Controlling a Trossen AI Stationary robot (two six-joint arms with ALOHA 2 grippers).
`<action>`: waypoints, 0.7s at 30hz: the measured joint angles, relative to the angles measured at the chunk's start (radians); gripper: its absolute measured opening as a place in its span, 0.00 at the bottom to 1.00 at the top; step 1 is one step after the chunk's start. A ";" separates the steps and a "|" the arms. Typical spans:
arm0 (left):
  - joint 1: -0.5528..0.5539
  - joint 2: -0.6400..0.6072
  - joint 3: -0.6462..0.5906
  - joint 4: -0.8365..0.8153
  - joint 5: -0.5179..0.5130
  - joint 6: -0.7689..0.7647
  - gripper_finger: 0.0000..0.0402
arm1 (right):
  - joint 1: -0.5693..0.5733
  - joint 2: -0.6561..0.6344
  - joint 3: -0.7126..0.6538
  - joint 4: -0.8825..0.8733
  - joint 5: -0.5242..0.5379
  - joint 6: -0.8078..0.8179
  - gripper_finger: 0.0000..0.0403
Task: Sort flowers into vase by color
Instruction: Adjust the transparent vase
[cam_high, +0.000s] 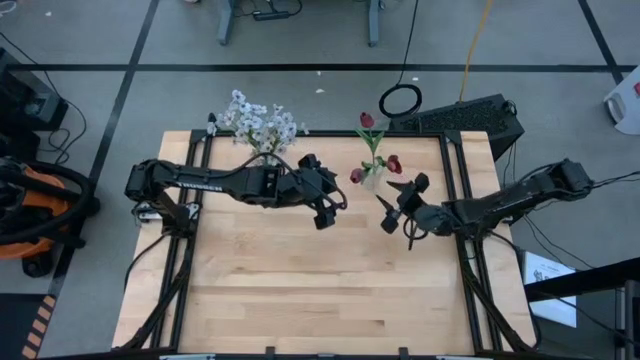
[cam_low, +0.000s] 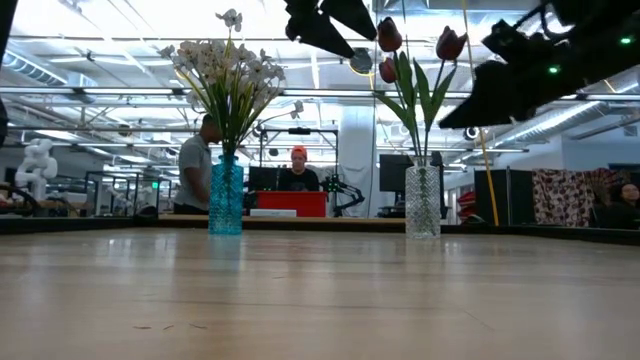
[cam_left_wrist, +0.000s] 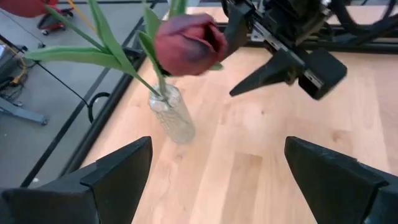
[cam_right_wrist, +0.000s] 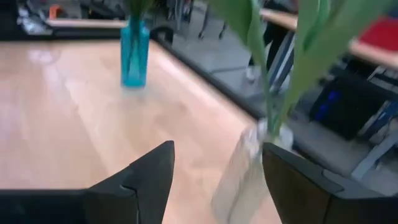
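Just beyond R pincer (cam_high: 398, 208): tulips (cam_high: 372, 150) in clear vase (cam_low: 422, 202).

Left gripper (cam_left_wrist: 214, 177) fingers stood apart, empty. Beyond: clear vase (cam_left_wrist: 172, 114) holding dark red tulip (cam_left_wrist: 189, 45); right gripper (cam_left_wrist: 273, 62) near, apparently open.

A robotics laboratory in a large open industrial hall. The wooden table (cam_high: 320, 280) sits in a black metal frame on a grey floor marked with dark tape lines, cables trailing across it. Beyond the table: exposed ceiling trusses with strip lighting (cam_low: 100, 60), workstations with monitors (cam_low: 400, 172), a person behind a large red box (cam_low: 298, 172), another standing (cam_low: 195, 165).
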 joint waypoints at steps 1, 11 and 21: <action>-0.008 0.000 0.000 -0.003 -0.001 -0.005 0.93 | 0.012 -0.016 0.000 -0.055 0.000 0.041 0.58; -0.112 0.000 0.000 -0.043 -0.048 -0.044 0.93 | 0.051 -0.011 -0.187 0.010 -0.015 0.264 0.55; -0.197 0.006 -0.141 0.008 -0.076 -0.195 0.93 | -0.043 0.070 -0.334 0.474 -0.040 0.129 0.33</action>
